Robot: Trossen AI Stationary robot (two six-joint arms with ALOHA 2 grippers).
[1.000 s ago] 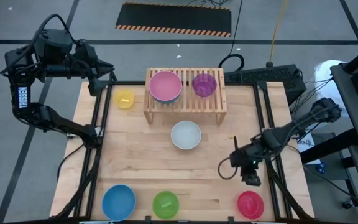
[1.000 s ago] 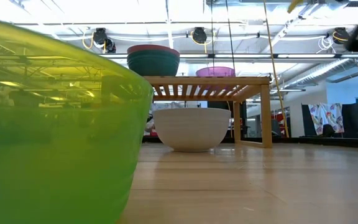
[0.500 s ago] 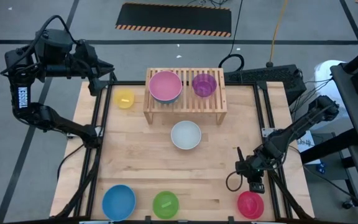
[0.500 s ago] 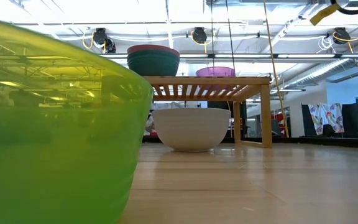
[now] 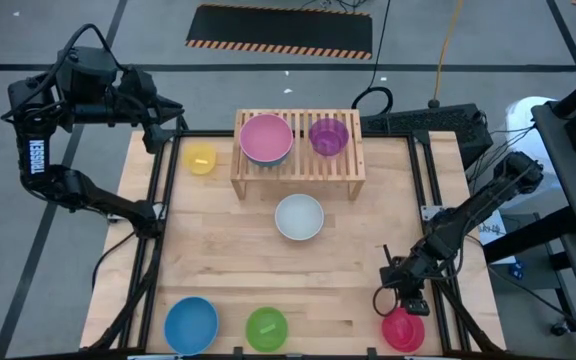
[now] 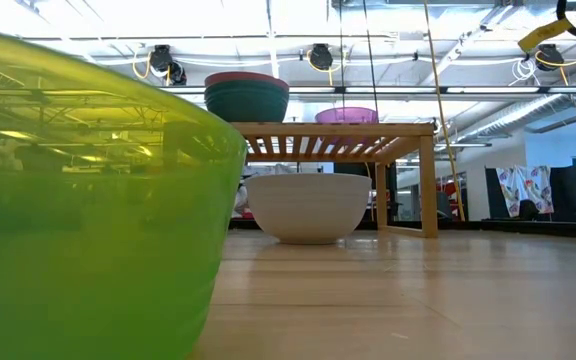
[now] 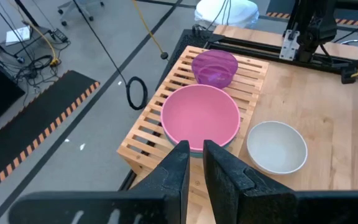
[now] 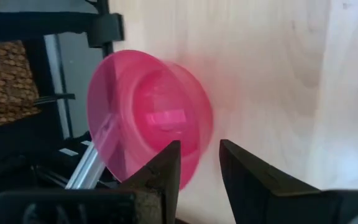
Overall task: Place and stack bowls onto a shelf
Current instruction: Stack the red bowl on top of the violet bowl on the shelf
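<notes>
The shelf (image 5: 298, 150) stands at the table's far side. On its slats sit a pink bowl (image 5: 266, 137) nested in a teal bowl (image 6: 246, 103), and a purple bowl (image 5: 328, 135). The yellow bowl (image 5: 200, 158) sits left of the shelf and the white bowl (image 5: 299, 217) in front of it. Blue (image 5: 190, 324), lime green (image 5: 266, 328) and red (image 5: 403, 329) bowls line the near edge. My right gripper (image 5: 409, 301) is open just above the red bowl's (image 8: 148, 118) far rim, touching nothing I can see. My left gripper (image 7: 194, 167) is slightly open, raised over the far left corner.
Bare wood lies between the white bowl and the near row. Black frame rails (image 5: 430, 200) run along the table's left and right sides. In the low view the lime green bowl (image 6: 88, 200) fills the left foreground. A cable loop (image 5: 380, 300) hangs beside my right gripper.
My right gripper has moved toward the table's near edge, from the open wood right of the white bowl to just over the red bowl. No bowl has moved.
</notes>
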